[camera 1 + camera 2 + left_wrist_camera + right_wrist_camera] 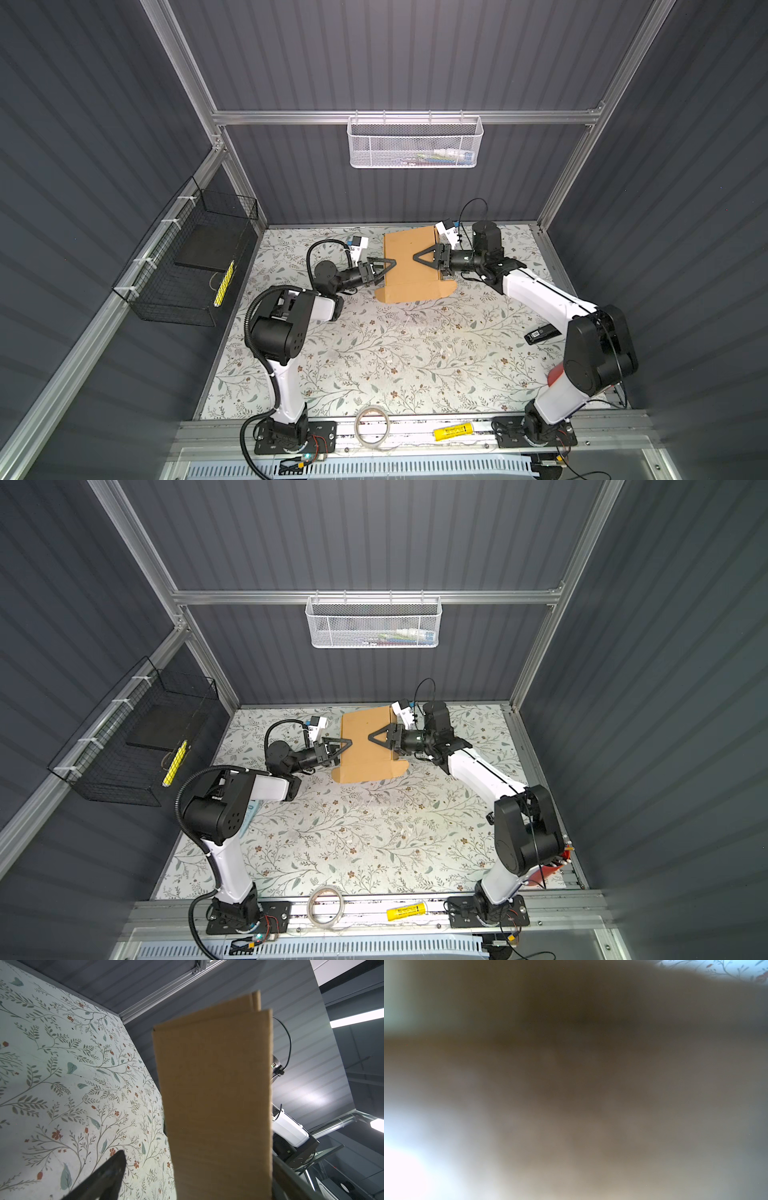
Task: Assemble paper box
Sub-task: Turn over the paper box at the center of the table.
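Folded from plain brown corrugated cardboard into a flat, rectangular paper box (405, 272), matte, with crisp creases and raw cut edges. Visible in both top views (359, 754), over the far part of the pale, leaf-and-flower printed tabletop (395, 353). Set between the 2 pairs of black, triangle-shaped fingers. Long axis crosswise to the line from 1 pair to the other, broad top panel facing up. 1 rounded ear flap poking out at the corner just beside the right pair.

Clamped at its right side by the right fingers (417, 257): 1 flat on the top panel, the other tucked under the edge. Straddled at its left side by the left fingers (391, 262), spread wide and not squeezing.

From the left wrist, paper box (216, 1095) as a tall plain strip beside 1 dark finger (108, 1172), with layered edges at the far end. From the right wrist, mostly a brown blur, nothing sharp but a bit of printed tabletop in the top right corner.
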{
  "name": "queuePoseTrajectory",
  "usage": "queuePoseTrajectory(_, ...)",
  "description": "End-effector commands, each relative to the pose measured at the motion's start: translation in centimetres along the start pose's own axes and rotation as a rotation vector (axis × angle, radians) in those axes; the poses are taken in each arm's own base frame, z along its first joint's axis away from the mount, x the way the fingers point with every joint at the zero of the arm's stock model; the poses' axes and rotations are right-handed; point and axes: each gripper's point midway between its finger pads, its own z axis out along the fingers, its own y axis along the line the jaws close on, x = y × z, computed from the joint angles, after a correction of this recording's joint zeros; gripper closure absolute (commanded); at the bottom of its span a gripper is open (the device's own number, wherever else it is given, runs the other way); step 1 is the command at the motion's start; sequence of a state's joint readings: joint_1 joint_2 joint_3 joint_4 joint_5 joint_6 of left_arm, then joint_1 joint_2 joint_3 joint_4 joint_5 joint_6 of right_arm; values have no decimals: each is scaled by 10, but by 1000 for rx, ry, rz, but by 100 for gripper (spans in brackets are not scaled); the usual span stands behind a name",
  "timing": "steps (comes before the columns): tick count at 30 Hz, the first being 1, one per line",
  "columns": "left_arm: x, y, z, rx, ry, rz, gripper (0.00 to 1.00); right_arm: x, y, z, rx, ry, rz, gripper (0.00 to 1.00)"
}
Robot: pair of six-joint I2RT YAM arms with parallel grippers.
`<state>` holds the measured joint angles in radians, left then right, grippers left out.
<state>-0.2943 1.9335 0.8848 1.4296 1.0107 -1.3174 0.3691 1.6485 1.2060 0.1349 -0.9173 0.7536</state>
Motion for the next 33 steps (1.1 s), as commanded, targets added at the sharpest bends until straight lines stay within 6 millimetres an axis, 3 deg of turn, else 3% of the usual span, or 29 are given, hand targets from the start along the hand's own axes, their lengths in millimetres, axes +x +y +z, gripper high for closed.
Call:
queuePoseTrajectory(1,-9,-25,6,45,1,84,0,1,5,1,-41,6,-16,44)
queuePoseTrajectory(19,-17,-45,13,76,26,112,5,9,3,4,-46,18,0,44)
queuePoseTrajectory(33,-17,-53,22,123,48,87,11,2,6,9,-57,11,-7,44)
